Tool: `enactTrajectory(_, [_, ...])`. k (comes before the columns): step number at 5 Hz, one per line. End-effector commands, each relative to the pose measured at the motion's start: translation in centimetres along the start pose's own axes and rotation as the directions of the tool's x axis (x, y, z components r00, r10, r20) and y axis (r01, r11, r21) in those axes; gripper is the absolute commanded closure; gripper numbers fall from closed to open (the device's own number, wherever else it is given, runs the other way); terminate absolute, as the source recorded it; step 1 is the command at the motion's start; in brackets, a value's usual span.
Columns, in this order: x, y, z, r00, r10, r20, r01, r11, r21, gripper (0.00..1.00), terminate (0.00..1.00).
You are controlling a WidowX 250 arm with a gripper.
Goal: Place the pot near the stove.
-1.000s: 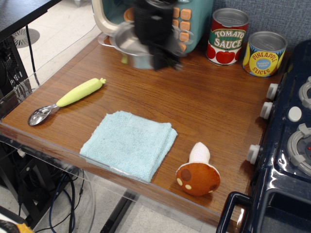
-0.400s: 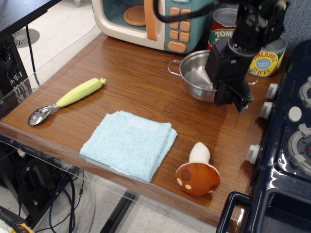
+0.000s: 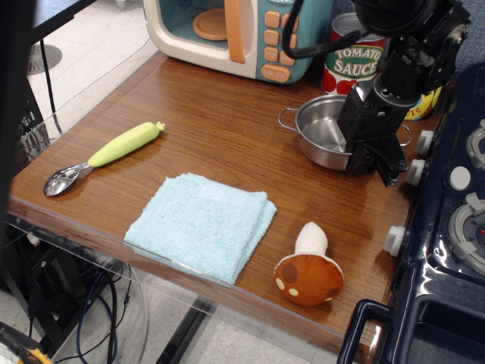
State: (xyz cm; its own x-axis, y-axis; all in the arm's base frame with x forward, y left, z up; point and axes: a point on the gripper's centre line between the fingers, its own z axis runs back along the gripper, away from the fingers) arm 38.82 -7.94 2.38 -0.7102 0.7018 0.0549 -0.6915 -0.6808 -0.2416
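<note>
Black and boxy, the claw hangs down over the right rim of the pot. Its fingers look pinched on that rim, so it seems to be holding the pot, though the tips are hard to see against the dark arm.

The pot is small, round and shiny, with a thin wire loop on its left side. It sits at the far right part of the bench, and you can see its bare inside. I cannot tell if its bottom is touching the wood or just above it.

Just to the right of the pot is the stove. It is dark blue, with white round knobs along its left edge and grey rings on top. The pot is near those knobs.

Behind the pot stands a tomato sauce can, and a yellow can peeks out behind the arm. Farther left at the back is a toy microwave in teal and cream.

Near the front edge lies a toy mushroom on its side. Left of it is a folded light blue cloth. Far left lies a scoop with a green handle.
</note>
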Motion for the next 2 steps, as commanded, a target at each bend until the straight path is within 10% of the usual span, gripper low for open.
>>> enactTrajectory(1, [-0.01,-1.13,0.4,1.0,0.02,-0.019,-0.02,1.0,0.0,1.0,0.0])
enactTrajectory(2, [0.34,-1.42,-0.09,0.999,0.041,0.014,-0.041,0.999,0.028,0.0,0.0])
